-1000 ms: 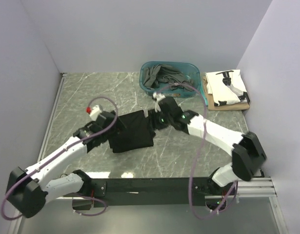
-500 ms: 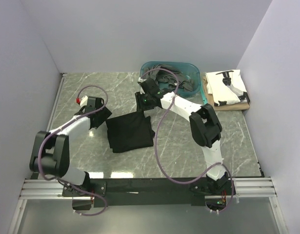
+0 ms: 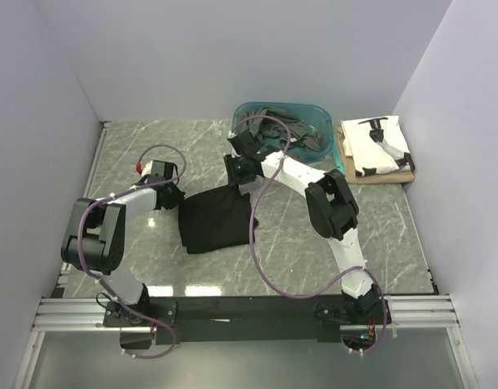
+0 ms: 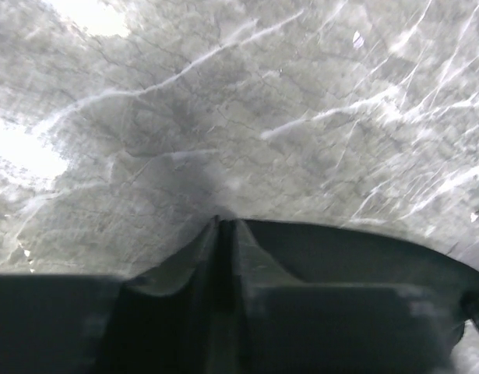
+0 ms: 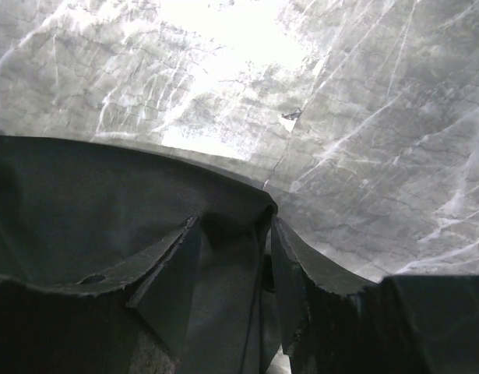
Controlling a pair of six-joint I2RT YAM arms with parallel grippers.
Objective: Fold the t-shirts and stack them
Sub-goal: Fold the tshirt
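The fingers (image 4: 258,261) of the left gripper (image 4: 221,226) are seen pressed together, tip against tip, at the edge of the black t-shirt (image 3: 218,220). Whether any cloth is caught between them cannot be told. The fingers (image 5: 173,273) of the right gripper (image 5: 233,220) are held narrowly apart. The gap between them is filled by a bunched fold of the same black cloth, which is not yet gripped there.

The black t-shirt is laid folded as a rough rectangle near the middle of the table (image 3: 143,150), flat on the marbled grey-green top. In the top view its far left corner is met by the left gripper and its far right corner by the right gripper, so the shirt is flanked at both ends of its far edge. In the right wrist view the cloth is spread to the left of the fingers, with bare marble beyond its curved edge.

Beyond the right gripper, at the far edge of the table, a teal tub (image 3: 328,121) is placed, and dark grey t-shirts (image 3: 301,134) are heaped in it. Just to the right of the tub, a white t-shirt with black print (image 3: 376,144) is stacked folded on a tan t-shirt (image 3: 386,177), of which only the near edge is shown. This stack is set well apart from the black t-shirt.
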